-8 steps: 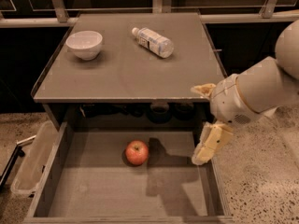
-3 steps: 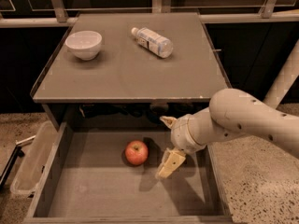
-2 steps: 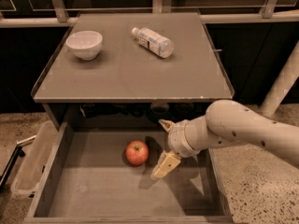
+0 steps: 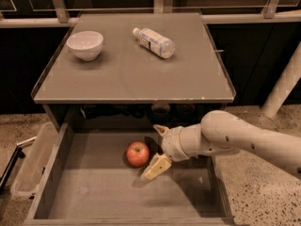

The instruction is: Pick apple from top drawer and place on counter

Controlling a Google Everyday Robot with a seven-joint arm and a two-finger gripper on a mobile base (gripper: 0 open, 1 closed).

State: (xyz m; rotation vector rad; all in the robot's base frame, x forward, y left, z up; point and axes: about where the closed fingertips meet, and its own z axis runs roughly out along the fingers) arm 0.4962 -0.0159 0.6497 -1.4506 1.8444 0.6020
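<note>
The apple (image 4: 138,154) lay on the floor of the open top drawer (image 4: 94,192), toward its back and middle. Just beside it hung the claw (image 4: 158,148), its two fingers spread apart and holding nothing, the lower finger close to the fruit. Above, the table (image 4: 131,74) carried a white bowl (image 4: 85,44) and a plastic bottle (image 4: 154,42) lying on its side.

We see a white bowl (image 4: 85,44) upright at back left and a clear plastic bottle (image 4: 154,42) on its side to its right (cap toward the bowl). A clear tub (image 4: 32,159) sits left on the speckled floor (image 4: 263,173). The gripper (image 4: 158,148) hangs lower, right of centre, fingers spread.
</note>
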